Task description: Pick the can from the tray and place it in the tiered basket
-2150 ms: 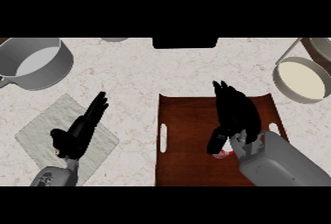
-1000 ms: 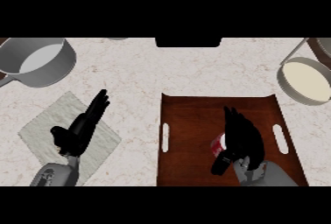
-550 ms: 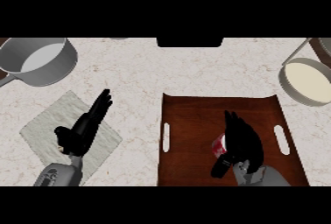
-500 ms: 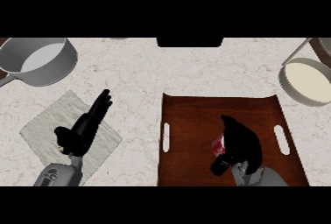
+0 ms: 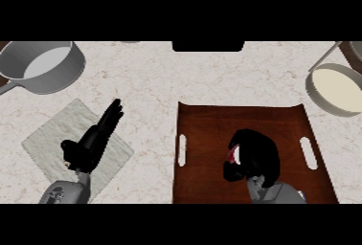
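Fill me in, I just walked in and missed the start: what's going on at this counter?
The right robot hand is curled over a can on the brown tray, hiding most of it; only a bit of red and white shows. The can hasn't visibly left the tray. The left robot hand rests open, fingers straight, above a grey mat. A grey pot stands at the far left and a cream-lined basket tier at the far right.
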Controlling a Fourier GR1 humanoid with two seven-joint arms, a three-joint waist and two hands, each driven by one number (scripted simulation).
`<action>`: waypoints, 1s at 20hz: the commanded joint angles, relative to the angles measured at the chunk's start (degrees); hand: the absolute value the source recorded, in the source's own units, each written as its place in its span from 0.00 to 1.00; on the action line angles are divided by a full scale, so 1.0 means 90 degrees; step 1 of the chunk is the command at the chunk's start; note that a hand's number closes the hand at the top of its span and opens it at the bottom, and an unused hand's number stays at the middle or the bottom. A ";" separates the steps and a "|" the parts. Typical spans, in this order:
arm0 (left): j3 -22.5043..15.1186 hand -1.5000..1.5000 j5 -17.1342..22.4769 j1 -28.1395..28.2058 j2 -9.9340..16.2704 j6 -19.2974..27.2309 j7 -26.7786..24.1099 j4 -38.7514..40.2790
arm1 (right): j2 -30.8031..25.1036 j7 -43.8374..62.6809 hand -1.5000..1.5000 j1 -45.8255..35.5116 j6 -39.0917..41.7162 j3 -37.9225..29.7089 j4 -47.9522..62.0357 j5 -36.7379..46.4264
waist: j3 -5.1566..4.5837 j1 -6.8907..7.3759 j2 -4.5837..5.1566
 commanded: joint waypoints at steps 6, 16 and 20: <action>0.0226 0.50 0.0006 0.0197 0.0055 -0.0041 0.0027 -0.0229 | -0.1325 -0.0761 1.00 0.0881 -0.0034 -0.1435 -0.0443 -0.0084 | 0.0008 -0.0184 -0.0018; 0.0363 0.50 0.0006 0.0462 0.0010 0.0182 -0.0043 -0.0290 | -0.3640 -0.3538 1.00 0.1953 -0.0848 -0.5379 0.0700 -0.2163 | 0.0049 -0.0679 -0.0091; 0.0385 0.50 0.0042 0.0573 0.0100 0.0026 -0.0151 -0.0192 | -0.3751 -0.4698 1.00 0.1706 -0.0690 -0.6638 0.0738 -0.3659 | 0.0026 -0.0599 -0.0122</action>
